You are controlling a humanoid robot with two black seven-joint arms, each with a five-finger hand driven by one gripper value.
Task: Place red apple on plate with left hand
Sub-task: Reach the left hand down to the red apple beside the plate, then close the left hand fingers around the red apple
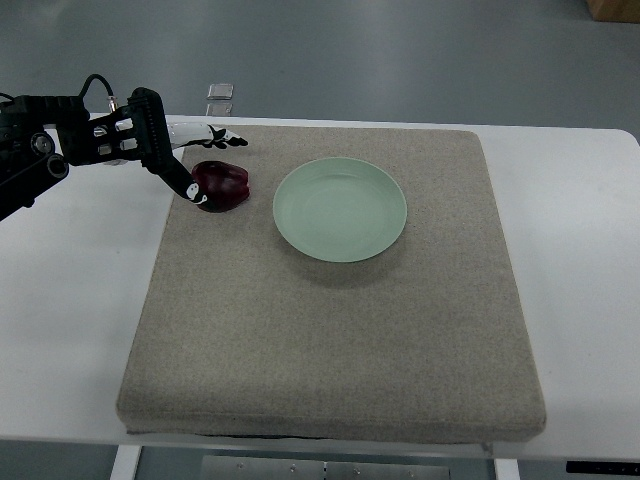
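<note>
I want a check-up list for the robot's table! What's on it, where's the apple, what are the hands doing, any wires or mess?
Surface: white table with a grey-brown fabric mat lying flat on it.
Job's things: dark red apple on the mat, left of the plate and apart from it; pale green plate is empty.
Clutter: small clear object beyond the table's far edge; too small to tell what it is.
Hands: left hand reaches in from the left, its fingers open around the apple; no grasp yet. Right hand: nothing seen.
Cables: black cable looping over the left arm.
Surroundings: grey floor; brown box corner at top right.
</note>
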